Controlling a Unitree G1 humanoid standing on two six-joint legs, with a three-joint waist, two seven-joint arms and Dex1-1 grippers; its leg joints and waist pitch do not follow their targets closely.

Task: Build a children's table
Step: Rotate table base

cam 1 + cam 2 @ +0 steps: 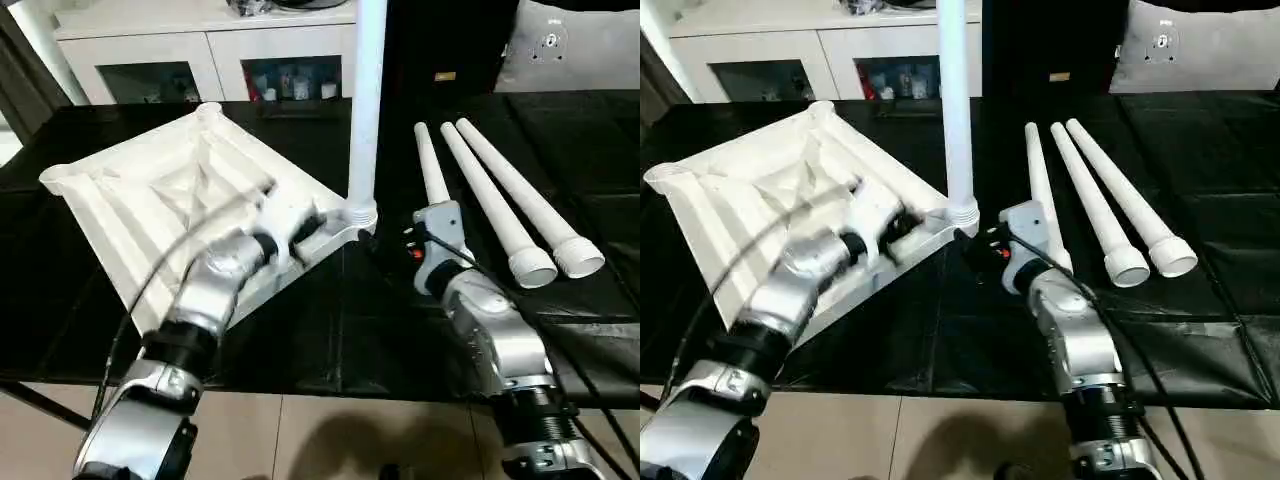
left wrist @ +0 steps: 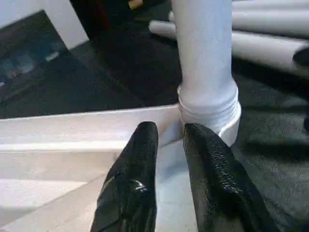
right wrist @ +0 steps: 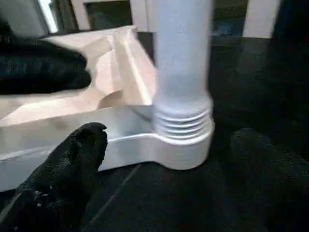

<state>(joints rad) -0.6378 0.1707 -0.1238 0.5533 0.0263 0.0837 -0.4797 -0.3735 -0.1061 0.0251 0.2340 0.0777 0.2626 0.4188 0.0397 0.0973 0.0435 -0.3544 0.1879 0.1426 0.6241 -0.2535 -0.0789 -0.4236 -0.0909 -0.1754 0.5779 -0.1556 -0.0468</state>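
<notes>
The children's table lies in parts on a black surface. Its white tabletop [image 1: 150, 190] rests upside down, ribs up. One white leg [image 1: 366, 100] stands upright in the right corner socket [image 3: 183, 145]. Three more legs [image 1: 487, 200] lie side by side to the right. My left gripper [image 2: 169, 130] hovers over the tabletop's rim just beside that socket, its fingers a narrow gap apart with nothing between them. My right gripper [image 3: 169, 135] sits low on the other side of the socket, fingers spread wide around its base without touching it.
A white cabinet [image 1: 200, 40] runs along the back, and a grey cushion [image 1: 570, 45] sits at the back right. The black surface ends at a front edge [image 1: 330, 385] above the tiled floor. Cables trail along both silver forearms.
</notes>
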